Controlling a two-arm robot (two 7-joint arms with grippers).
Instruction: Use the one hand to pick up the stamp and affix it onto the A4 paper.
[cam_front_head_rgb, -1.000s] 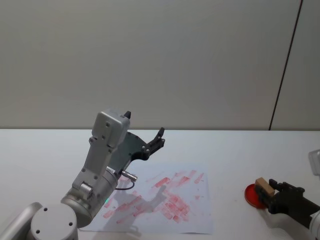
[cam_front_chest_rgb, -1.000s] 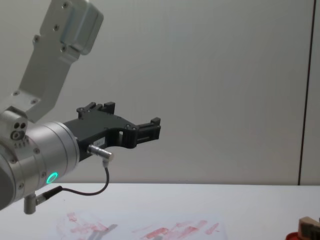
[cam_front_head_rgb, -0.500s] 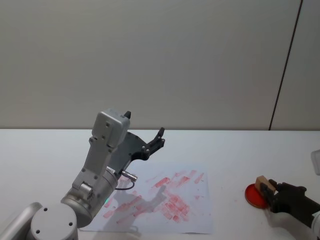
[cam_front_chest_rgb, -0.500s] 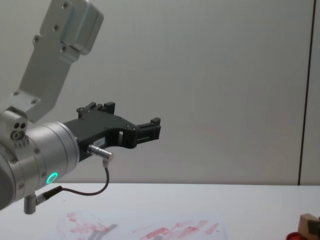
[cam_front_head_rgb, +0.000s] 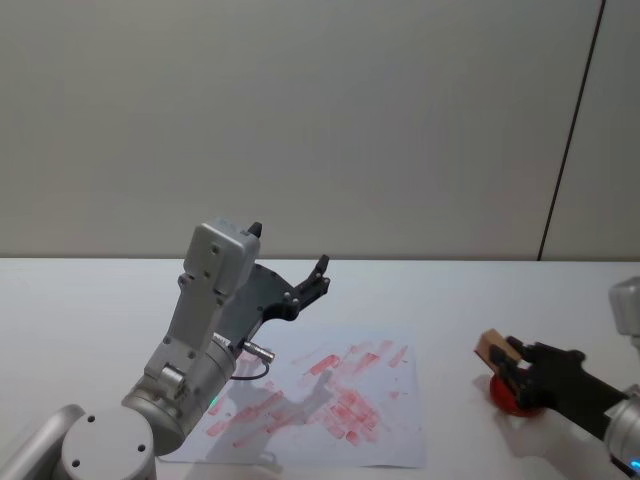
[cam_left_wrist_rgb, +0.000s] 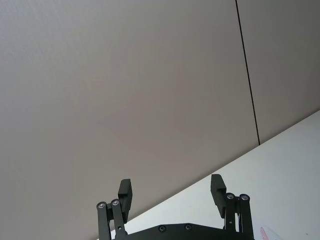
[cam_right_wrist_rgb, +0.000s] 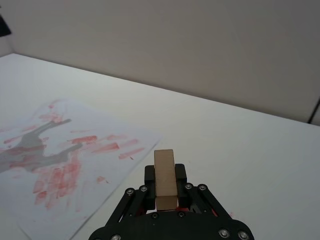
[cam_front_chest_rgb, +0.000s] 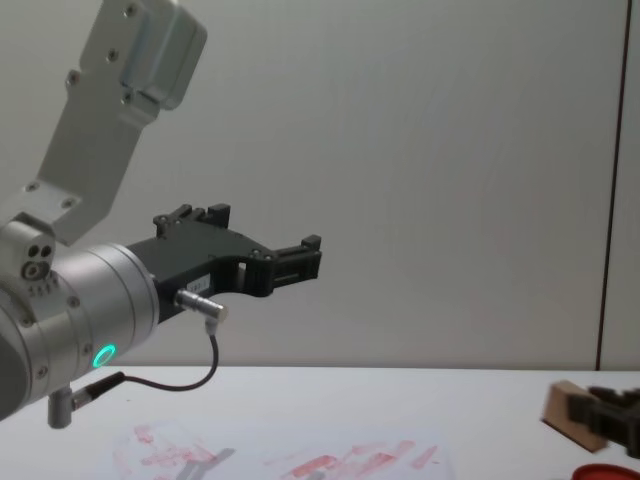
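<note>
Stamp (cam_front_head_rgb: 491, 347) is up off the table, pinched between the two fingers of the right gripper (cam_front_head_rgb: 508, 363) with its tan block poking out past the fingertips. The wrist view shows the grip square on both flanks. It hangs just above the red ink pad (cam_front_head_rgb: 506, 393), which sits at about 5 o'clock of it in the head view.

Target is the A4 paper (cam_front_head_rgb: 402, 432), off at 9 o'clock from the stamp and already crowded with red marks. The left gripper (cam_left_wrist_rgb: 171, 186) is parked high over the sheet's 10 o'clock corner, fingers spread wide and carrying nothing.

The step in hand looks like the carry across to the sheet. To do it well, keep the pinch firm so the block can't twist, and travel low and level toward 9 o'clock. Pick a white patch, such as the margin at the sheet's 3 o'clock edge. Bring the inked face flat before coming down, then press straight and lift straight, no sliding, or it smears. Stay well apart from the parked arm.
</note>
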